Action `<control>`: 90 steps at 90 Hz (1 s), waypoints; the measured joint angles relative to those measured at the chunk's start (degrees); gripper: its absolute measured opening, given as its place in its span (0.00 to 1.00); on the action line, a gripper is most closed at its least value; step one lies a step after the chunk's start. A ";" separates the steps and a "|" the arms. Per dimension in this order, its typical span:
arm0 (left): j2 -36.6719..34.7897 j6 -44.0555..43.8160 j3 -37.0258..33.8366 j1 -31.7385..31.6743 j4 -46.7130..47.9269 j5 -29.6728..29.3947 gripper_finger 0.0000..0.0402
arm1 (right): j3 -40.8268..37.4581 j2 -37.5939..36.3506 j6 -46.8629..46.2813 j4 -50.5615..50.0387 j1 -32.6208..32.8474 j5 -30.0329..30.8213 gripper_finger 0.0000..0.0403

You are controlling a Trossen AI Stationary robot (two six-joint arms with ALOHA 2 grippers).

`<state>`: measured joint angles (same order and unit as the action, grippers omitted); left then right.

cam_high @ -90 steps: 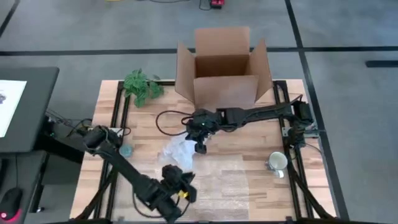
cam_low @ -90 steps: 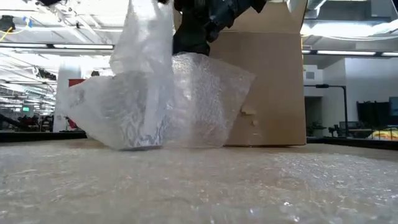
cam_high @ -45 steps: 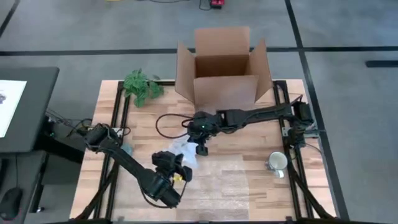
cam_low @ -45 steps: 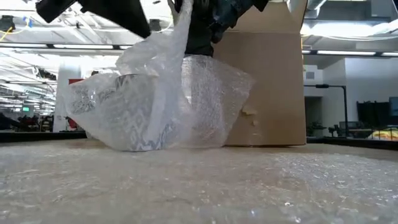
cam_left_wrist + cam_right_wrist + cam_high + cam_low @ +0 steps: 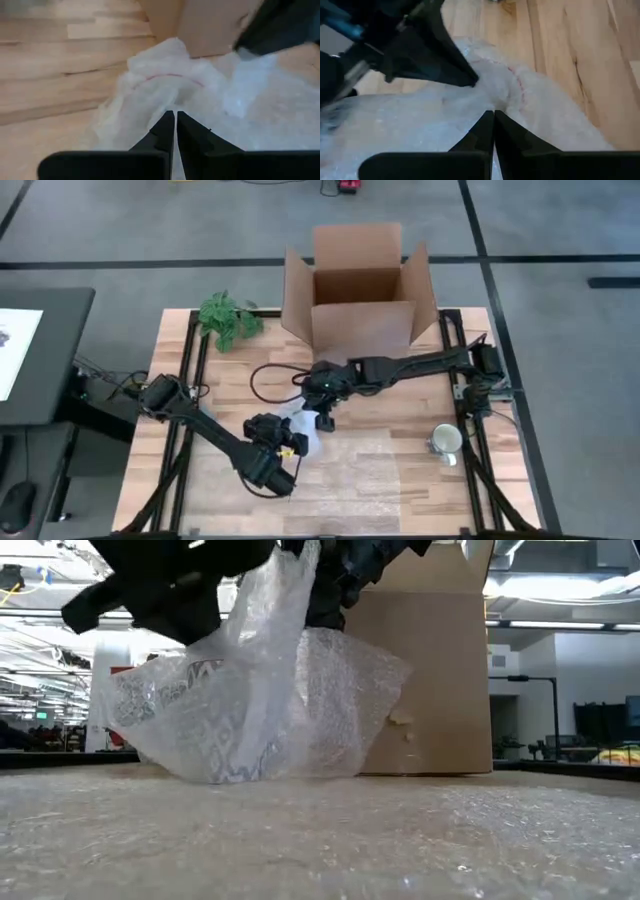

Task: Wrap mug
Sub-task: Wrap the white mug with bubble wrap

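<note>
A bundle of clear bubble wrap (image 5: 300, 425) sits at the far left corner of a flat bubble wrap sheet (image 5: 350, 470) on the table. The mug is inside the bundle; its printed pattern and a red curved line (image 5: 165, 76) show through the wrap. My left gripper (image 5: 292, 440) is at the bundle's near side, shut on a raised flap (image 5: 275, 630). My right gripper (image 5: 323, 423) comes in from the table's right, pointing down, and is shut on the bundle's top. My left gripper pinches a flap of the bubble wrap (image 5: 172, 107) between its two fingers, coming from the near left. The flap rises from the bundle's near side and leans over its top. My right gripper pinches gathered wrap at the bundle's top (image 5: 495, 107) from above. The bundle rests on the sheet.
An open cardboard box (image 5: 360, 300) stands at the far edge behind the bundle. A green plant (image 5: 228, 318) lies at the far left corner. A second mug (image 5: 445, 442) stands near the right edge. A small bluish round thing (image 5: 203, 421) lies by the left arm.
My left gripper has gone toward the table's far edge and the bundle, staying shut on the flap. The flap, first hanging upright, now leans over the bundle toward my right gripper. The bundle's base has stayed in place.
</note>
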<state>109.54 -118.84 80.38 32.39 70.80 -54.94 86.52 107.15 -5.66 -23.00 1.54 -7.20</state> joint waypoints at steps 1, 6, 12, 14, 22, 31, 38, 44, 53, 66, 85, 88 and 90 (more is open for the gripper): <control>0.00 -0.02 0.00 -0.12 0.05 0.33 0.00 | 0.00 0.00 -0.18 -0.07 0.00 0.00 0.00; 0.00 -0.47 -0.02 -0.72 0.04 2.34 0.00 | 0.00 0.00 -0.60 -0.29 0.14 0.00 0.00; -0.04 -1.14 -0.02 -1.27 -0.21 4.33 0.00 | 0.00 0.00 -0.58 -0.35 0.37 0.00 0.00; -0.04 -1.28 -0.02 -1.33 -0.34 4.90 0.00 | 0.00 0.00 -0.57 -0.34 0.49 0.00 0.00; -0.23 -1.79 -0.02 -1.65 -1.30 6.64 0.00 | 0.00 0.00 -0.58 -0.54 1.03 0.11 0.00; -1.01 -2.09 -0.02 -1.85 -1.88 9.14 0.00 | 0.00 0.00 -0.55 -0.62 1.55 0.11 0.00; -2.19 -2.07 -0.04 -1.87 -1.66 10.39 0.00 | 0.00 0.00 -0.55 -0.59 1.98 0.10 0.00; -4.05 -2.04 -0.09 -1.87 -0.34 10.12 0.00 | 0.00 0.00 -0.52 -0.59 2.10 0.35 0.00; -7.84 -1.72 -0.09 -2.03 3.62 8.39 0.00 | 0.00 0.00 -0.54 -0.51 2.00 2.51 0.00; -13.84 0.68 -0.09 -2.31 7.51 5.99 0.00 | 0.00 0.00 -3.76 0.04 0.83 3.27 0.00; -23.54 25.20 -0.09 -1.77 -2.41 8.59 0.00 | 0.00 0.00 -11.04 0.06 -1.27 4.29 0.00; -24.65 28.70 -0.09 -1.71 -4.27 10.54 0.00 | 0.00 0.00 -11.98 0.08 -1.50 4.53 0.00; -25.26 30.77 -0.09 -1.64 -5.64 11.73 0.00 | 0.00 0.00 -12.54 0.09 -1.70 4.60 0.00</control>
<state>84.27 -88.07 80.29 30.75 65.16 -43.21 86.52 107.15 -18.21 -22.92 -0.16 -2.60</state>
